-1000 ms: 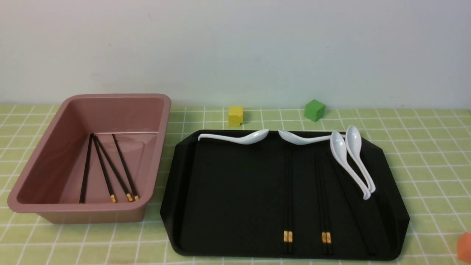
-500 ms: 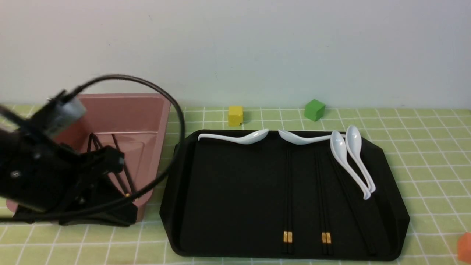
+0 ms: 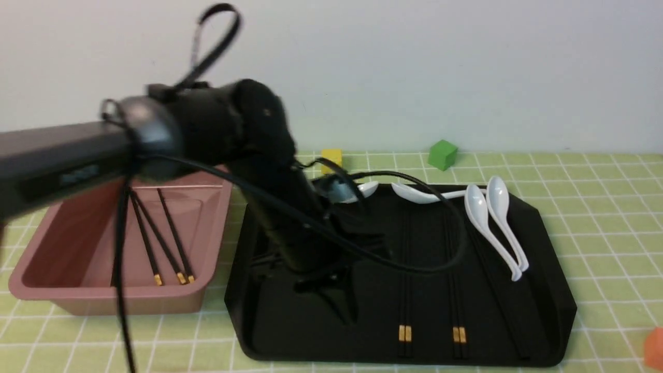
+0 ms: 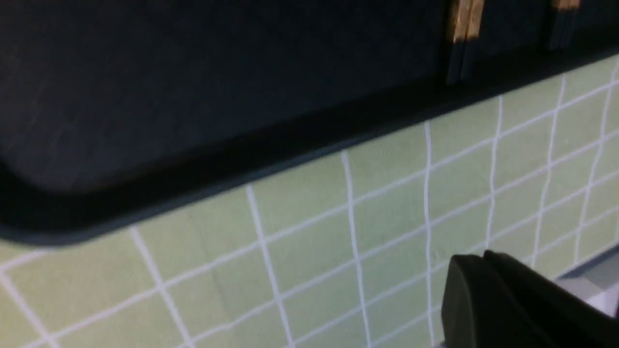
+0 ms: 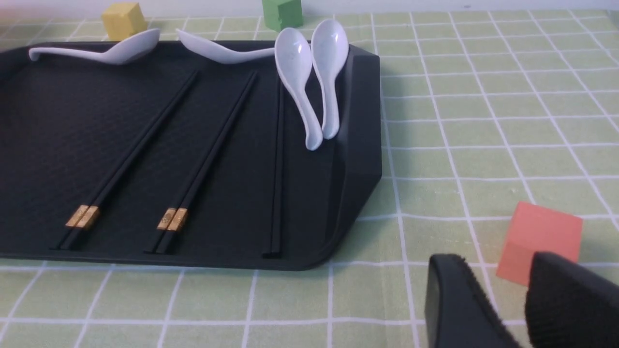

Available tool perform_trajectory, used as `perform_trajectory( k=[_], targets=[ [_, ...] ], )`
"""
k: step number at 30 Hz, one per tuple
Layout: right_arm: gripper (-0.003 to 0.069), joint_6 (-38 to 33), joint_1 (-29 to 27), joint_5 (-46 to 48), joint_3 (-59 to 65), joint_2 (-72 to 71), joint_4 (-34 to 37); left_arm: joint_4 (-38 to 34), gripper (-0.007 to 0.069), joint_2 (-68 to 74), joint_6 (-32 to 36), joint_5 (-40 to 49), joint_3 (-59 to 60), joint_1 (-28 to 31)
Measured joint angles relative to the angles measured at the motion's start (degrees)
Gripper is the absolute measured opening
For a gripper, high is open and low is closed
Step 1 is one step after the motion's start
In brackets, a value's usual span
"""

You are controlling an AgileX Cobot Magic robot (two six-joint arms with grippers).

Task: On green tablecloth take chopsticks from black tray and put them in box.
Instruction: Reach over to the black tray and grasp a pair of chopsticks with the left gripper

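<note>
— So, any text we can read?
— Only a marking (image 3: 77,176) on the left arm (image 3: 46,155); too blurred for us.
— Counts?
— We count three pairs of chopsticks (image 3: 405,280) on the black tray (image 3: 564,305), four white spoons (image 3: 484,223), one yellow cube (image 5: 123,19), one green cube (image 3: 442,154), one orange cube (image 5: 539,241). In the box (image 3: 103,303) we see three gold-tipped sticks (image 3: 168,233); a cable (image 3: 119,248) crosses a possible fourth.
— Axis?
— All run near-to-far. Gold bands sit at our near end on two tray pairs and in the box.
— Grippers?
— Left gripper (image 3: 334,292) hangs over the tray, left of the pairs; we cannot tell its jaws. Right gripper (image 5: 495,270) is over the green tablecloth (image 3: 611,217) near the orange cube, jaws apart, empty.
</note>
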Motion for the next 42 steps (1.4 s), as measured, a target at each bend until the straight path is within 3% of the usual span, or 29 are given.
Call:
perform_trajectory(
  k=[7,13,24,42],
  targets=[
    [0.0240,0.0,0.0,0.0,0.0,0.0,0.0,14.2,0.0203,14.6,-13.0,3.3,-19.9,-7.7],
    [0.0240,0.0,0.0,0.0,0.0,0.0,0.0,18.0,0.0311,23.9,-16.1,3.6,-30.5,-9.7],
    [0.0240,0.0,0.0,0.0,0.0,0.0,0.0,21.9,0.0323,25.7,-16.6,2.0,-32.0,-9.8],
    [0.0240,0.0,0.0,0.0,0.0,0.0,0.0,20.0,0.0308,27.2,-16.6,0.0,-32.6,-9.8]
  ],
)
